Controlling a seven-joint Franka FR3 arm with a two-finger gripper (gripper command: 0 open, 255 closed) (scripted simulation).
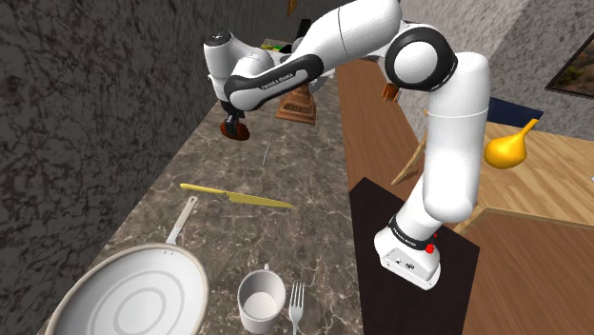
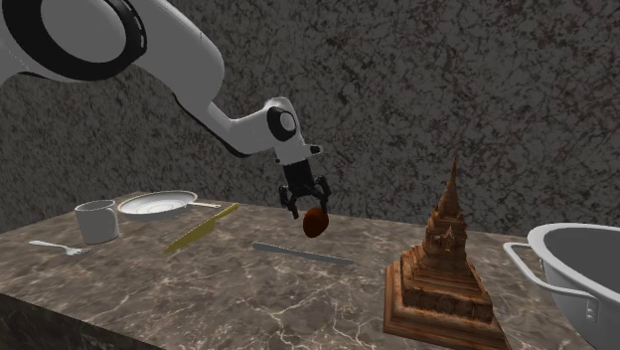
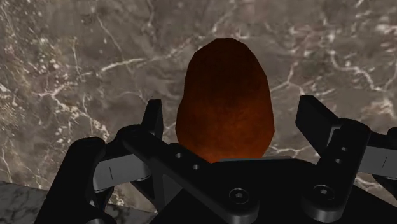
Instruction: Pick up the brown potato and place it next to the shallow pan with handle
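The brown potato [image 3: 226, 102] stands on end between the fingers of my gripper [image 3: 232, 114]. The fingers stand apart, with a gap on each side of the potato, so nothing is held. In the shoulder view the gripper [image 1: 232, 118] hangs over the potato [image 1: 235, 130] at the far end of the marble counter, close to the wall. From the second exterior view the potato [image 2: 315, 222] shows just below the fingertips [image 2: 295, 209]. The shallow pan with handle [image 1: 128, 295] lies at the counter's near end, far from the gripper; it also appears as a pale dish [image 2: 157, 205].
A yellow knife [image 1: 238, 198] lies between the potato and the pan. A mug [image 1: 260, 300] and a fork [image 1: 296, 305] sit beside the pan. A thin grey blade [image 2: 301, 255], a brown tower ornament [image 2: 444, 268] and a metal pot [image 2: 581, 273] stand near the potato's end.
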